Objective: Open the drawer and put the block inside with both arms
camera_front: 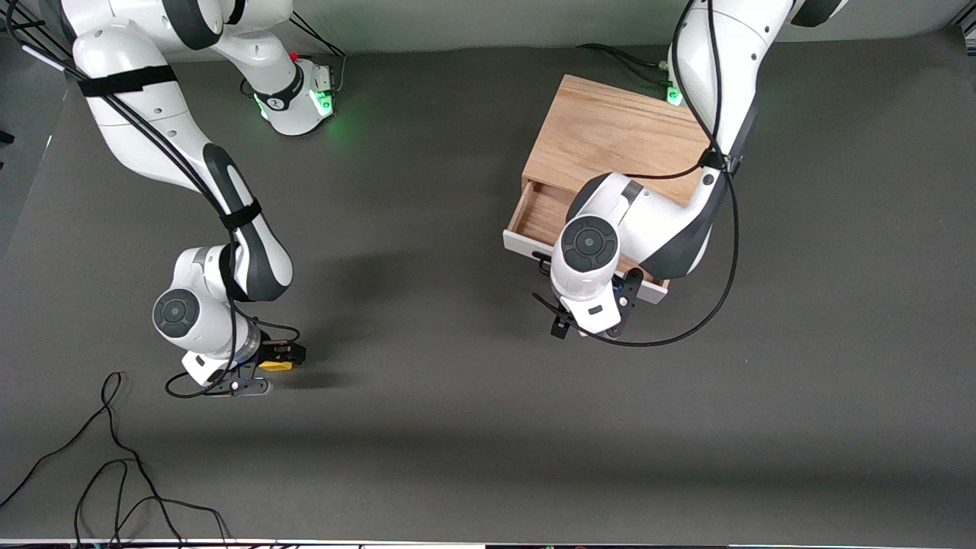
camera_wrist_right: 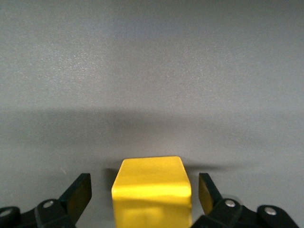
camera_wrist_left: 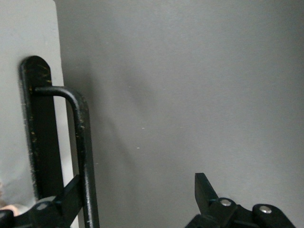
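Loose black cables (camera_front: 114, 465) lie nearest the camera, on the dark grey table (camera_front: 457, 427) by its front edge, toward the right arm's end.

Farther in from that edge, the small yellow block (camera_front: 274, 365) sits on the table, toward the right arm's end. The right gripper (camera_front: 268, 367) is down around it with its 2 fingers (camera_wrist_right: 76, 194) spread wide, 1 on each side of the block (camera_wrist_right: 153, 192); a narrow gap shows on each side, so neither finger touches it.

The drawer (camera_front: 537, 217) stands partly pulled out of the wooden box (camera_front: 610, 141), which sits near the left arm's base toward the back edge of the table. A strip of the drawer's light wood inside is bare, and its white front panel (camera_front: 522, 245) faces the camera.

The left gripper (camera_front: 591, 324) hangs just in front of that panel. In the left wrist view its fingers (camera_wrist_left: 204, 190) are apart, with 1 of them at the black wire handle (camera_wrist_left: 80, 142); whether it touches the handle I cannot tell.
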